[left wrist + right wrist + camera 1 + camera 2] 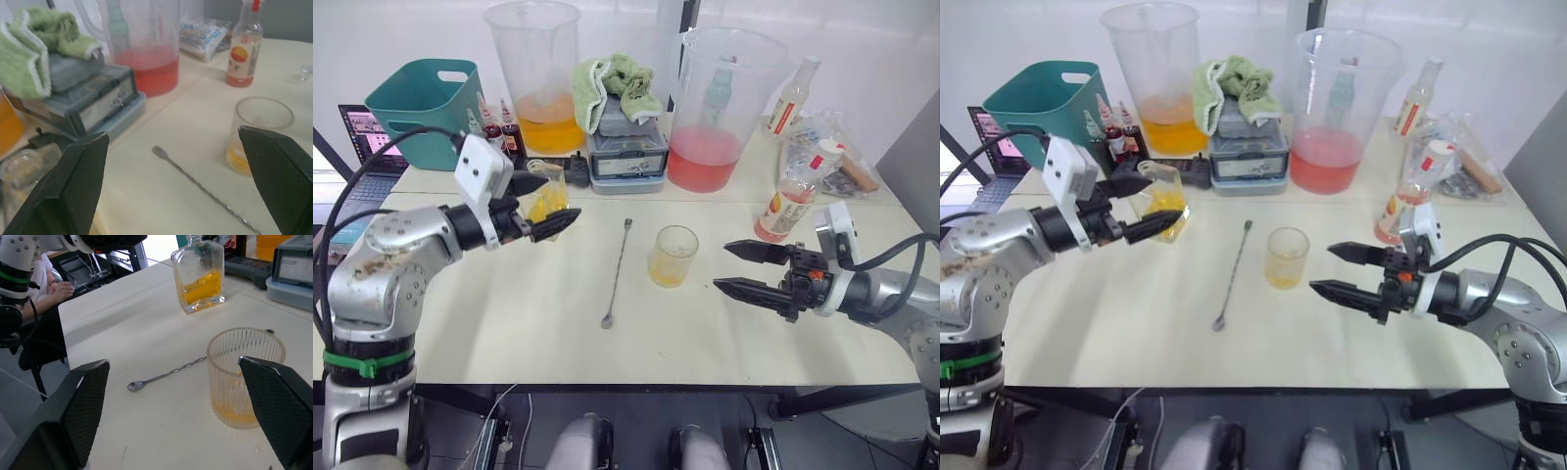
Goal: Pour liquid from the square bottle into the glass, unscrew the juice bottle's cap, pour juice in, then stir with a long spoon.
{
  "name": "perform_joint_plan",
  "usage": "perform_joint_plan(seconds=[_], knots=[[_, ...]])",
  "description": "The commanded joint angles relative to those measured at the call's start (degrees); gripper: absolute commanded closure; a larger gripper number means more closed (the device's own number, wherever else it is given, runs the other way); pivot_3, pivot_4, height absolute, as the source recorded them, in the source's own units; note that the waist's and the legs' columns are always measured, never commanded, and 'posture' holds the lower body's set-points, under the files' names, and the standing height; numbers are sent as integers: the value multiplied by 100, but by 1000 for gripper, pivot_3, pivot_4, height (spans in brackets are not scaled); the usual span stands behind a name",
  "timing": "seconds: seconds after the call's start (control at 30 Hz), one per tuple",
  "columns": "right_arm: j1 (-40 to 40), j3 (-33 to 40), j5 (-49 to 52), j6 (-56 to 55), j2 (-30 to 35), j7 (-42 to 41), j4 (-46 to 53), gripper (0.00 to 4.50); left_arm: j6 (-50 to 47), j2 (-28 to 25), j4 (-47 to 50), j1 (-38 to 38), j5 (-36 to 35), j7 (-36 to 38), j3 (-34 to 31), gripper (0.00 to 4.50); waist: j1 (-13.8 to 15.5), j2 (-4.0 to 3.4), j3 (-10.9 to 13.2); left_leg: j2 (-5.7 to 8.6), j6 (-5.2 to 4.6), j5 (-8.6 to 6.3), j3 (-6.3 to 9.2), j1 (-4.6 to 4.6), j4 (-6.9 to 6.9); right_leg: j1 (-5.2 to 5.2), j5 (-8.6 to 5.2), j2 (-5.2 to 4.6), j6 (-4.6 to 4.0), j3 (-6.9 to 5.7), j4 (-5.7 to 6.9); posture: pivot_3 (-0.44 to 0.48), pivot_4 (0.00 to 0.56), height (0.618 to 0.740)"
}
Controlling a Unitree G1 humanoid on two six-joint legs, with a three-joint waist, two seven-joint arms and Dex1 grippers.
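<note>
The square bottle (546, 201), clear glass with orange liquid, stands upright on the table at the left. My left gripper (563, 196) is open close beside it, with nothing between its fingers. The ribbed glass (674, 257) stands mid-table with a little orange liquid at the bottom. A long twisted spoon (615, 274) lies flat just left of the glass. The juice bottle (793, 201) has its cap on and stands at the right, behind my right gripper (722, 266). That gripper is open and points at the glass from a short way off.
Along the back stand a teal bin (421, 108), a pitcher of orange liquid (540, 78), a grey box (626, 152) topped with a green towel, and a pitcher of red liquid (715, 108). Small bottles (494, 127) and plastic bags (822, 137) sit there too.
</note>
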State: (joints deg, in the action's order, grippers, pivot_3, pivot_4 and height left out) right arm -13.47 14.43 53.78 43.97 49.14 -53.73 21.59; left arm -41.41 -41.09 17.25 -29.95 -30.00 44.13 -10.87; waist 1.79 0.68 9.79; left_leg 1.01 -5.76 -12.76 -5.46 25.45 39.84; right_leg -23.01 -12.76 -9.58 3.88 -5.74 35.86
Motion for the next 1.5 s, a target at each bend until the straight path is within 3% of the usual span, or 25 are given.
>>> perform_joint_plan(seconds=[0.03,0.17,0.27,0.5,0.77,0.9,1.13,1.5], knots=[[286,233,-340,-258,119,14,140,0,485,-62,158,233,54,113,-148,37,32,0,0,0,4,-2,-1,0,0,-4,0,0,0,2,0,0,150,739],[895,275,-774,-614,-25,141,367,0,776,-122,-72,557,-139,756,-42,37,56,-1,-1,2,28,-15,-5,0,1,-7,0,2,0,9,1,0,150,739],[1331,427,-949,-858,-132,195,485,0,210,-152,111,954,-1014,1290,-261,37,40,-2,-1,1,26,-16,-12,-4,-4,-4,-1,2,1,18,2,0,150,739],[2397,1150,-1056,-1358,-690,416,695,0,1082,-204,-209,1318,-589,1845,54,37,87,-3,-2,-5,39,-14,-9,-13,-4,-10,-4,11,-1,21,-4,0,150,739],[3266,1569,-1283,-2005,-1313,593,734,0,1764,-20,-864,853,-347,2268,409,37,84,-7,-4,-8,42,-17,-11,-18,-8,-12,-6,14,-3,28,-8,0,150,739],[3334,1869,-1210,-2347,-1677,785,593,0,2026,119,-791,799,-346,2286,428,37,54,-8,-5,-8,39,-17,-11,-19,-10,-11,-6,15,-3,29,-6,0,150,739],[2303,2064,-1377,-2499,-1519,1335,-71,0,1998,305,-499,895,-621,1994,190,37,26,-10,-5,-16,42,-16,-13,-21,-10,-13,-8,18,-6,32,-8,0,150,739],[-1069,1051,-2470,-2625,-607,1468,-3287,0,1918,207,441,1627,-645,1469,-4,37,-64,-19,-3,-12,1,8,-21,-18,-12,-11,-9,17,-10,40,2,0,150,739]])
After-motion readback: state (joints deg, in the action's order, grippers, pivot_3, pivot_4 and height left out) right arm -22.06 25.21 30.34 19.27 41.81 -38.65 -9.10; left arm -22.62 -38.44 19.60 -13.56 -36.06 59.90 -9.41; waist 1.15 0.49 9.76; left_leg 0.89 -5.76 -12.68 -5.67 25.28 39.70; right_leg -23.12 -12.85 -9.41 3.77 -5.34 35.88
